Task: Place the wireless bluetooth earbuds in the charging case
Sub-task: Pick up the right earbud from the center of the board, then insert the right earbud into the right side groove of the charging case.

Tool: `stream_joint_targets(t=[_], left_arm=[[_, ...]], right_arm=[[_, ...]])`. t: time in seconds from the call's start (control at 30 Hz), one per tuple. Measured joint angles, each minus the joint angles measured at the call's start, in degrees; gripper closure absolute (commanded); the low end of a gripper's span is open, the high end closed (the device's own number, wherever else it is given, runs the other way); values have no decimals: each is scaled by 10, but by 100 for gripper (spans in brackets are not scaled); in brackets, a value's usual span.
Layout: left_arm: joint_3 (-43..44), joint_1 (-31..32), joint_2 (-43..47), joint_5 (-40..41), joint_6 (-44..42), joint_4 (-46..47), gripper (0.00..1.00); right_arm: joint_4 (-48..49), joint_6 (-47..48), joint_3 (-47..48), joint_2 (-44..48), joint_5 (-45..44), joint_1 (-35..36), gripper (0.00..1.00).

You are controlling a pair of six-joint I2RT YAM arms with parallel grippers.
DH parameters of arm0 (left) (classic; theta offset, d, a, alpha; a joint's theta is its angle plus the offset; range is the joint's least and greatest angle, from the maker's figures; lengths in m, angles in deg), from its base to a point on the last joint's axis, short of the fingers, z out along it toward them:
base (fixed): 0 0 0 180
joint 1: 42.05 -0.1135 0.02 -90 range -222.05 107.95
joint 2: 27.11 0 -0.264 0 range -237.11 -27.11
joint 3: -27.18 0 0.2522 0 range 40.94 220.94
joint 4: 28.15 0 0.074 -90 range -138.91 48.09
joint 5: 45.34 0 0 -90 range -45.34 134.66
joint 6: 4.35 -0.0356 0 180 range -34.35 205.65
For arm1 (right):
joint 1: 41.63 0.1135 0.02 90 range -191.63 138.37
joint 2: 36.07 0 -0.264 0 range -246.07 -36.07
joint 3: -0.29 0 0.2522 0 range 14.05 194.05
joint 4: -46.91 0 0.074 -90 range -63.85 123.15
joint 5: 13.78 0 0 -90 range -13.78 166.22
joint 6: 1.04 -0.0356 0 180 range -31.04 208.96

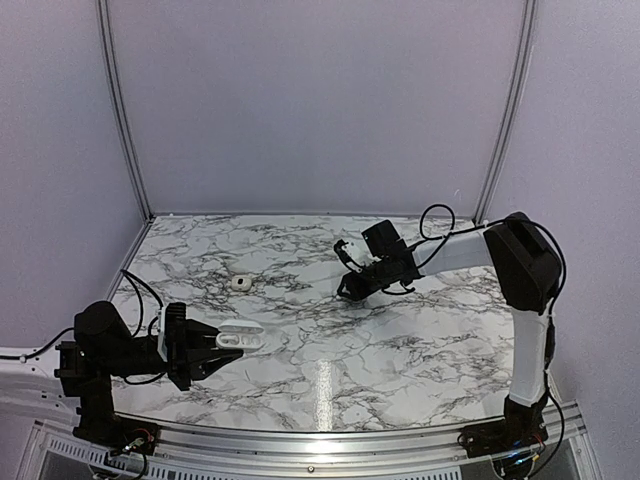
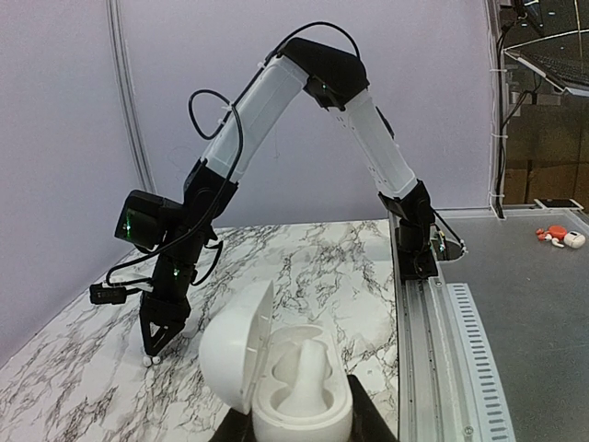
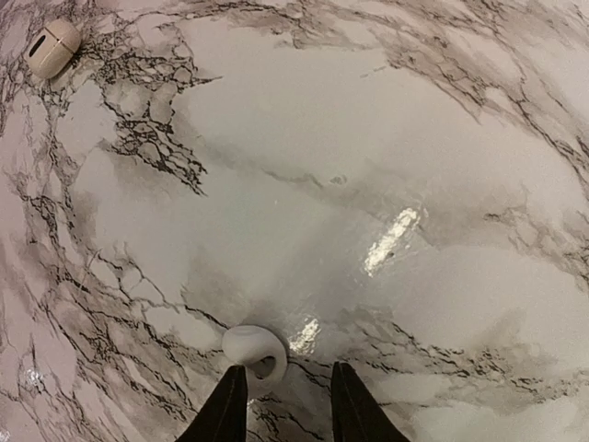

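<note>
Right hand (image 3: 290,370) released, fingers apart, low over the counter (image 3: 433,129). One earbud (image 3: 253,348) lies at the tip of one finger, off-centre in the gap, not gripped. Best to shift sideways so it sits mid-gap, then close gently: tiny, glossy, likely to squirt out. Another small beige object lies well apart on the counter. Over at the near edge, left hand (image 1: 225,341) clenched on the charging case (image 2: 299,391), lid open. Steady it for insertion.
</note>
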Motion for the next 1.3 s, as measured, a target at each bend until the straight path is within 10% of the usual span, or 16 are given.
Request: stream_joint_targets(t=[0.47,0.9,1.3], left_arm=[[0,0,1,0,-5,0,100],[0,0,3,0,-8,0,100],[-1,0,4,-4,-8,0,100]], right_arm=[[12,0,4,-8,2,10,69],[12,2,5,-11,15,23,96],[-15,19,-57,108,18,45,100]])
